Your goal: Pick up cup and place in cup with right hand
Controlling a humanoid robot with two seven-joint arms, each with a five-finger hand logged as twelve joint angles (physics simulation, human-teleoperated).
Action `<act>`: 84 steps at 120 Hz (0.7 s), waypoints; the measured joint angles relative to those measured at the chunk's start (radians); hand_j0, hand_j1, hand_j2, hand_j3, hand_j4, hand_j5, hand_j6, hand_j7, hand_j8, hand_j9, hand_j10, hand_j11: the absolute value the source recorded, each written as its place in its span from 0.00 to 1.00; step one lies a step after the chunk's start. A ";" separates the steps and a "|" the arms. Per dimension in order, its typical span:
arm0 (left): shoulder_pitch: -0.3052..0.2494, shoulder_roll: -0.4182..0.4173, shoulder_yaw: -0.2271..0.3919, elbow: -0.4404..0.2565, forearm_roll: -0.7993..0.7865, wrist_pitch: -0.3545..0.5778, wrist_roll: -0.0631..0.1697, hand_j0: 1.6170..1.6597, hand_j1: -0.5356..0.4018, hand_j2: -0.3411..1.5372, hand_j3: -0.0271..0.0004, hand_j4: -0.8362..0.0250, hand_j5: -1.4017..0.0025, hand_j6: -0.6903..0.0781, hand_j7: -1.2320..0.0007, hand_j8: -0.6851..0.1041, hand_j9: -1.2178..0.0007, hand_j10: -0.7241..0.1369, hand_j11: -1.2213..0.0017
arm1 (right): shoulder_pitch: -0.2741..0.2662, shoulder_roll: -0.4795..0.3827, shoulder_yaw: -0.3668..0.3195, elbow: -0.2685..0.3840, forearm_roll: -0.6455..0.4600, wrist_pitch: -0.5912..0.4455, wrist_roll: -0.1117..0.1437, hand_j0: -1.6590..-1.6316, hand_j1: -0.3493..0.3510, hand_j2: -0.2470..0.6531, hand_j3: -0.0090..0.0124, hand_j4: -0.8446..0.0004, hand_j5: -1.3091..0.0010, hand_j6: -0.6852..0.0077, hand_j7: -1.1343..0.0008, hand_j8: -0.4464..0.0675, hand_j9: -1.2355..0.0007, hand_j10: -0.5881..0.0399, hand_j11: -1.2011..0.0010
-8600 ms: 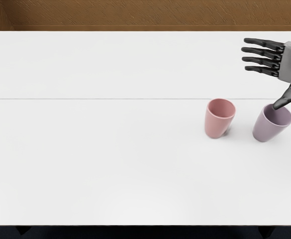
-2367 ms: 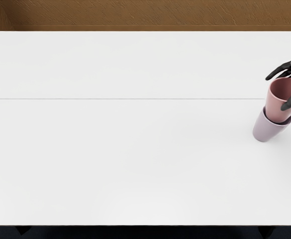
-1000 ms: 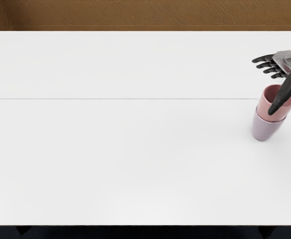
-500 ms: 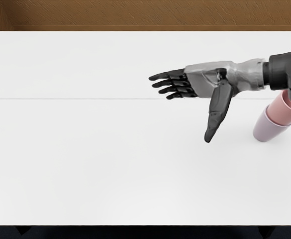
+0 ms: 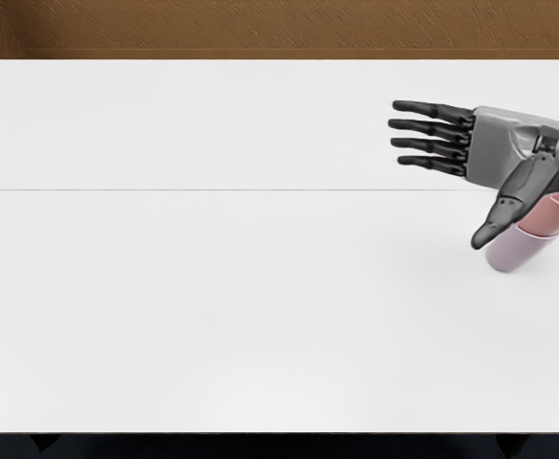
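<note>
The right hand (image 5: 501,148) reaches in from the right above a white table (image 5: 212,306), its four fingers outstretched and thumb spread wide, gripping nothing. Room to move spreads leftward from the fingertips; the table's far edge runs beyond the hand, its near edge well apart. Two cups stand at right: one pink cup (image 5: 550,216), partly behind the thumb and reaching the frame's right edge, sits inside one lavender cup (image 5: 517,251).

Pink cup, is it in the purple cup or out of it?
In. The pink cup has its bottom hidden inside the purple cup, with its top poking out.
</note>
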 joint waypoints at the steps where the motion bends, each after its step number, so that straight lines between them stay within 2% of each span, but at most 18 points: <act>1: 0.000 0.000 0.000 0.000 0.000 0.000 0.000 0.96 0.94 0.18 0.98 0.97 1.00 0.90 1.00 0.87 1.00 0.84 1.00 | -0.002 -0.004 0.000 0.000 0.002 0.000 0.000 0.04 0.00 0.28 0.42 1.00 1.00 0.99 1.00 0.87 1.00 0.94 1.00; 38: 0.000 0.000 0.000 0.000 0.000 0.002 0.000 0.96 0.94 0.18 0.98 0.97 1.00 0.90 1.00 0.87 1.00 0.84 1.00 | -0.027 -0.134 -0.002 -0.001 0.054 0.000 0.002 0.04 0.00 0.28 0.42 1.00 1.00 0.99 1.00 0.87 1.00 0.94 1.00; 84: 0.000 0.000 0.000 0.001 0.000 0.004 0.000 0.96 0.94 0.18 0.98 0.97 1.00 0.90 1.00 0.87 1.00 0.84 1.00 | -0.032 -0.172 -0.011 -0.007 0.068 0.000 0.003 0.04 0.00 0.28 0.42 1.00 1.00 0.99 1.00 0.87 1.00 0.94 1.00</act>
